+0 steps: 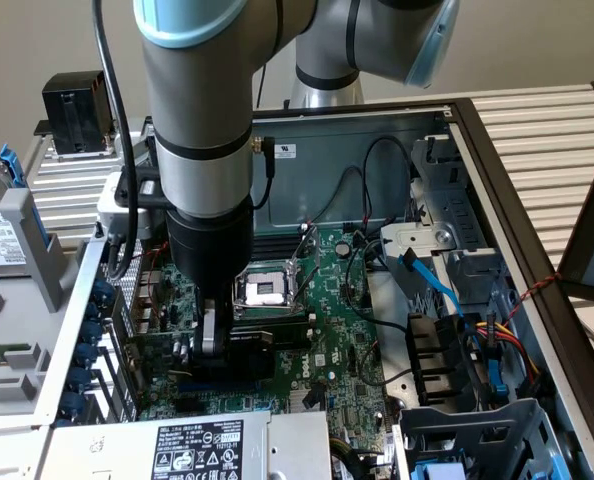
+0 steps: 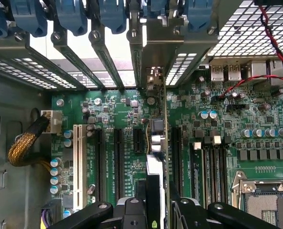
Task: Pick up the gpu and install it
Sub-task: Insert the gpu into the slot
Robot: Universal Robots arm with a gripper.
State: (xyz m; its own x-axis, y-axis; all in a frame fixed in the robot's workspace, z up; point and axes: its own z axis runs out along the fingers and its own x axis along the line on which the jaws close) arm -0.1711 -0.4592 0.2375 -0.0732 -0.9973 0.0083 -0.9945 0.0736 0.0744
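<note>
exterior: high, angled down | wrist: close, straight down | shared: motherboard (image 1: 327, 320)

The big silver-grey robot arm (image 1: 202, 120) runs off the top of the exterior view, and it blocks the back-left chunk of the large green motherboard (image 1: 327, 330) behind it. In the wrist view the small green gpu card (image 2: 156, 143) is edge-on between the black gripper (image 2: 153, 212) linkages, so its fan shroud can't be made out, and its lower end is hidden there. The silver CPU socket (image 2: 267, 202), right of the gpu card, is cut by the frame edge. The black label (image 1: 199, 447) on the power supply near the motherboard has print too small to read.
</note>
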